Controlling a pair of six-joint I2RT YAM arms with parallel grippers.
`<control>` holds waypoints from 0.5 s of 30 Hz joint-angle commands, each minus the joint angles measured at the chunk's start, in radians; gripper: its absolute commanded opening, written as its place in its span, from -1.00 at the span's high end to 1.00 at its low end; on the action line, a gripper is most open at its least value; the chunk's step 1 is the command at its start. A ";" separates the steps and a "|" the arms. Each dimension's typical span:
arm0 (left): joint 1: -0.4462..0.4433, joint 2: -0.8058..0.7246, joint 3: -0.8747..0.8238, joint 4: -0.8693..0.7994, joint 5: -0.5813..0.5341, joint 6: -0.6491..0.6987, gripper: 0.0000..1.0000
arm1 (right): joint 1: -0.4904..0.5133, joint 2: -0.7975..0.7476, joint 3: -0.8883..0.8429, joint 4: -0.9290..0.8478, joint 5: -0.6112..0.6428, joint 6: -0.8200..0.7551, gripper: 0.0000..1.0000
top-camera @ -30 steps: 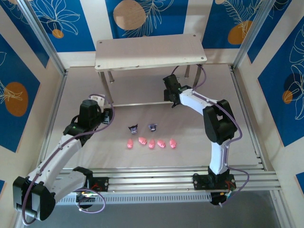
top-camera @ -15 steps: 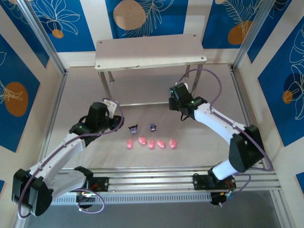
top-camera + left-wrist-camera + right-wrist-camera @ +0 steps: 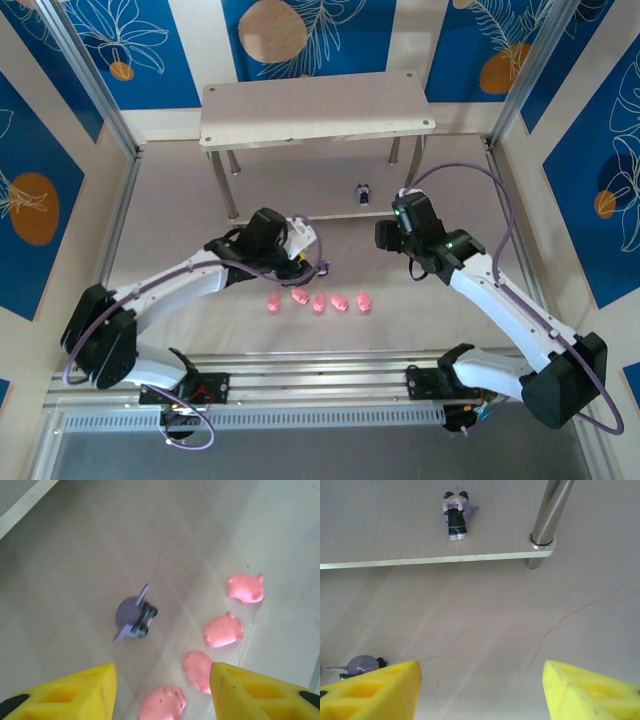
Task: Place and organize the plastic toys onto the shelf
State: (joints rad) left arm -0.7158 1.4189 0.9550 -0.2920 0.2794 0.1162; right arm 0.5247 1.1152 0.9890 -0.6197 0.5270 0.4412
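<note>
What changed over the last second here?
The right gripper backed away from the shelf, uncovering a dark figurine on its lower board. The left gripper swung right to a dark toy on the table, jaws open. The five pink toys stayed put.

Glossy plastic toys [image 3: 223, 629], matt shelf [image 3: 380, 525], shiny metal leg [image 3: 551, 510]

Both arms are white shells with chunky black joints, left arm [image 3: 175, 283] and right arm [image 3: 505, 305] alike. Thin purple cables [image 3: 460, 166] loop off each one. The finger pads [image 3: 260, 690] are bright yellow with square cutouts, kinda Lego-looking.
</note>
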 commanded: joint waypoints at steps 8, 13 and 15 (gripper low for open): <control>-0.005 0.150 0.119 -0.060 0.160 0.088 -0.05 | -0.041 -0.076 -0.056 -0.014 -0.068 0.012 -0.32; -0.005 0.203 0.161 -0.105 0.126 0.123 -0.04 | -0.060 -0.099 -0.072 0.001 -0.089 0.017 -0.32; -0.003 0.219 0.167 -0.103 0.115 0.133 -0.02 | -0.064 -0.101 -0.074 0.006 -0.096 0.018 -0.32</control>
State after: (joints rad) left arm -0.7162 1.6161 1.0908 -0.3569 0.3920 0.2043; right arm 0.4679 1.0317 0.9264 -0.6247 0.4633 0.4412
